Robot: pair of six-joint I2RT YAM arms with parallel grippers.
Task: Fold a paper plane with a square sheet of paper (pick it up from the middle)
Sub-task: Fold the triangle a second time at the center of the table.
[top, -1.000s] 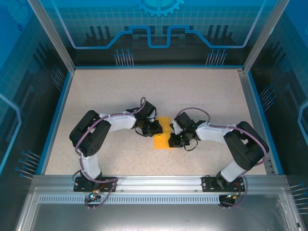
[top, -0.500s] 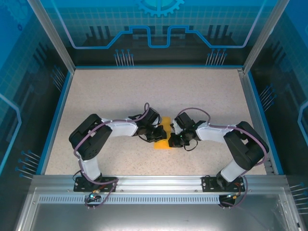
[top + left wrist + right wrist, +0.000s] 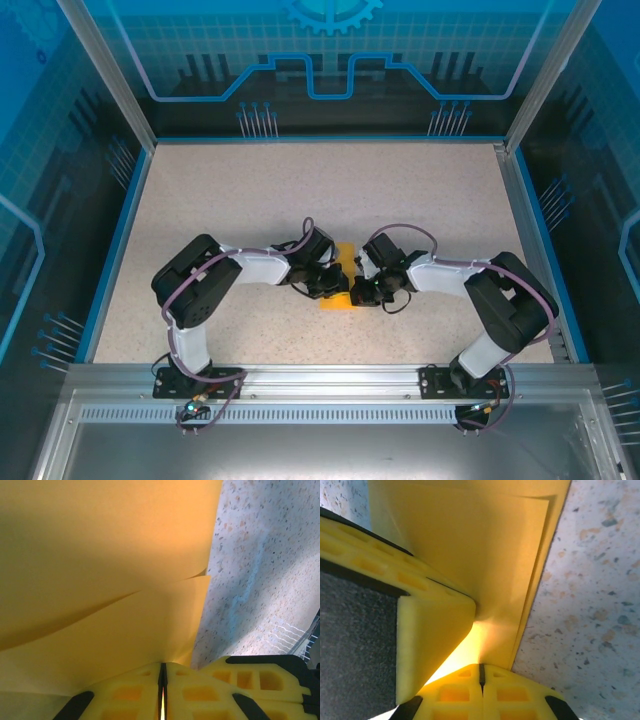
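The paper (image 3: 344, 262) is near the middle of the tabletop (image 3: 250, 200). From above, only a narrow orange-yellow strip of it can be seen, because both arms reach in to it from the two sides. The left claw (image 3: 328, 283) is at the left edge of this strip and the right claw (image 3: 360, 290) is at the right edge. The two claws are just beside each other, with the paper between them.

In the left wrist view, the yellow pads of the left claw (image 3: 162, 677) are pressed together. A thin orange line shows in the seam between them, and this claw is pressing on top of the paper. The sheet goes away from the pads in at least two layers, one over the other, and their edges end on the right, next to the speckled tabletop.

In the right wrist view, the pads of the right claw (image 3: 480, 672) are also pressed together, and the lower part of the paper goes into their seam, so it is pinching the paper. The layers here are stacked, with edges a little offset on the right side. One yellow finger (image 3: 435, 625) of the left claw lies against the paper from the left, close to the right claw's tips. I cannot tell if the paper rests flat on the tabletop.
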